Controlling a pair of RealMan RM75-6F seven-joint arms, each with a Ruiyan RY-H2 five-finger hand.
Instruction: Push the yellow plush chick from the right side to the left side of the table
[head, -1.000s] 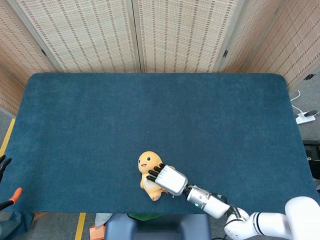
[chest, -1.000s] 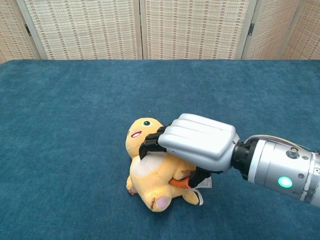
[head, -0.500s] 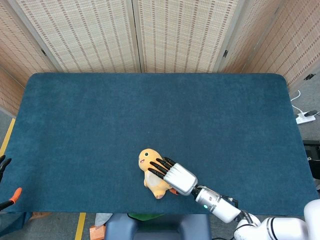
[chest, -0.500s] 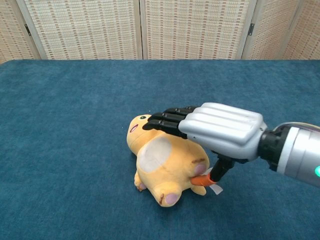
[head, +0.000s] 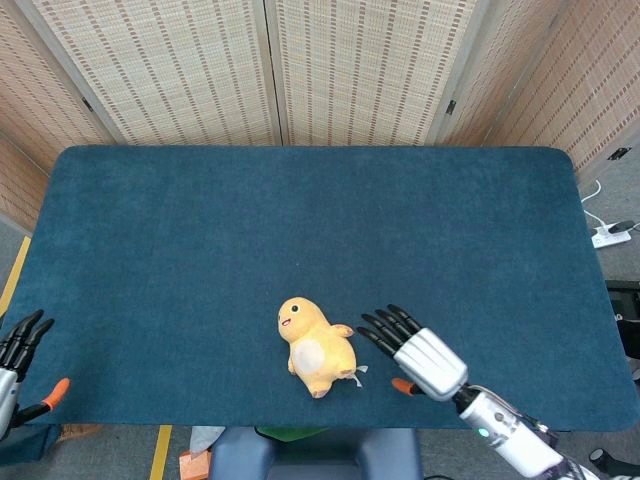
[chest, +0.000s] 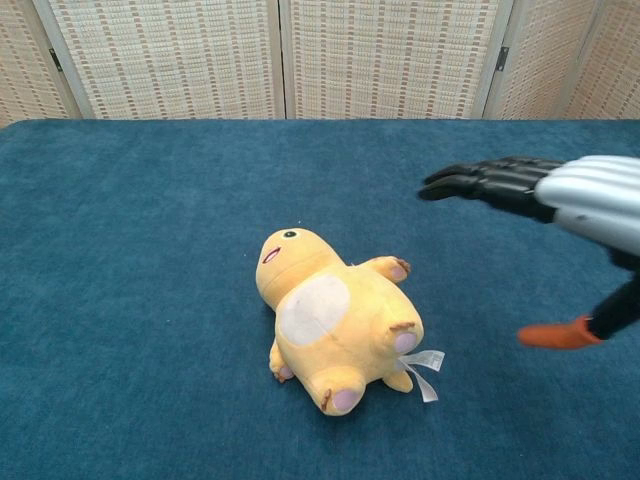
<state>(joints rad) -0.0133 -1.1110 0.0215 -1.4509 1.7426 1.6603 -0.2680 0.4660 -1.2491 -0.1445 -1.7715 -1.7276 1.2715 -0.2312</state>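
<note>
The yellow plush chick (head: 314, 350) lies on its back near the table's front edge, a little left of centre, head pointing away; in the chest view the chick (chest: 335, 325) shows its white belly patch. My right hand (head: 415, 356) hovers to the right of it, fingers straight and spread, holding nothing and clear of the toy; the chest view shows the right hand (chest: 560, 200) at the right edge. My left hand (head: 20, 350) shows at the far left, off the table's front corner, fingers apart and empty.
The blue felt table (head: 300, 220) spreads wide to the left and behind the chick. Woven screen panels (head: 270, 70) stand behind the far edge. A white power strip (head: 610, 235) lies on the floor at the right.
My right hand has lifted off the chick and drawn back to the right, fingers now straight. The chick still lies on its back. My left hand has come further into view.
</note>
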